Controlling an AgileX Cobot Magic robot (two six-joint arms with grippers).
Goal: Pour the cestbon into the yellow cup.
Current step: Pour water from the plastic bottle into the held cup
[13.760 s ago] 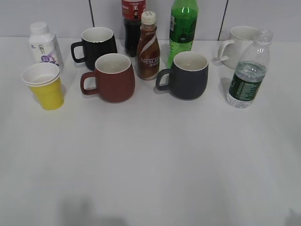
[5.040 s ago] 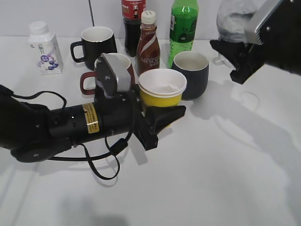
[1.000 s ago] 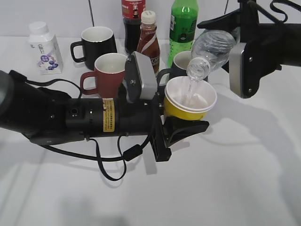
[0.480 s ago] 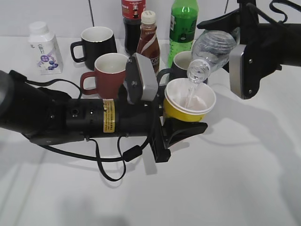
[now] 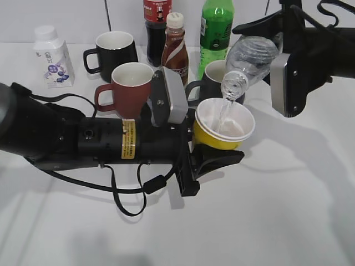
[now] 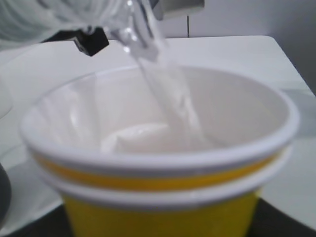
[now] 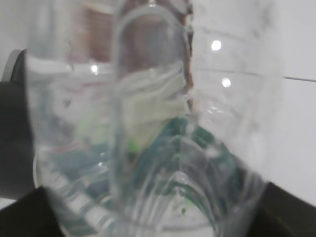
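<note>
Two arms meeting, right claw point(image 5: 275, 41) tipping cestbon point(image 5: 250, 58), left claw point(image 5: 213, 152) holding yellow cup point(image 5: 222, 126)

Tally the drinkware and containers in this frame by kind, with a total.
Ceramic mugs: 3, namely black mug, red-brown mug, dark grey mug.
Yellow cup: 1.
Bottles: 5, namely cestbon, white bottle, red-label bottle, Nescafe bottle, green bottle.
Total: 9.
</note>
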